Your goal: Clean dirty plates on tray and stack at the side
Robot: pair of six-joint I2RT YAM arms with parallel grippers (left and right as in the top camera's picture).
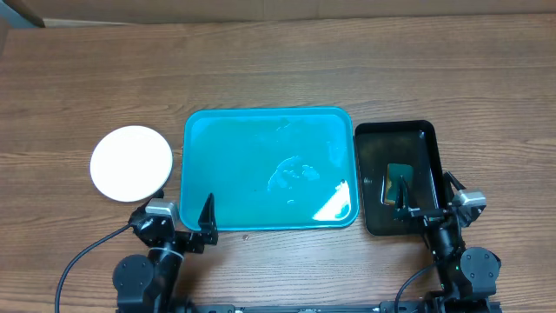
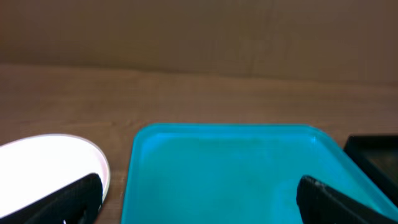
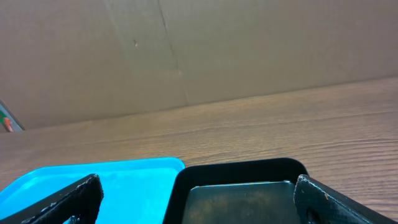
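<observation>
The teal-blue tray (image 1: 252, 156) lies in the middle of the table with no plate on it, only wet glossy streaks. A round white plate (image 1: 131, 163) lies on the table just left of the tray; I cannot tell whether other plates lie under it. No yellow-green plate shows. My left gripper (image 1: 184, 224) is open and empty at the tray's near left corner. In the left wrist view the left gripper (image 2: 199, 208) spans the tray (image 2: 230, 168), with the plate (image 2: 43, 162) at its left finger. My right gripper (image 1: 427, 202) is open and empty.
A smaller black tray (image 1: 391, 129) stands right of the teal tray and holds a small dark green pad (image 1: 398, 179). In the right wrist view the right gripper (image 3: 196, 205) hangs over the black tray (image 3: 236, 169), beside the teal tray (image 3: 124, 177). A cardboard wall (image 3: 186, 50) stands behind the table.
</observation>
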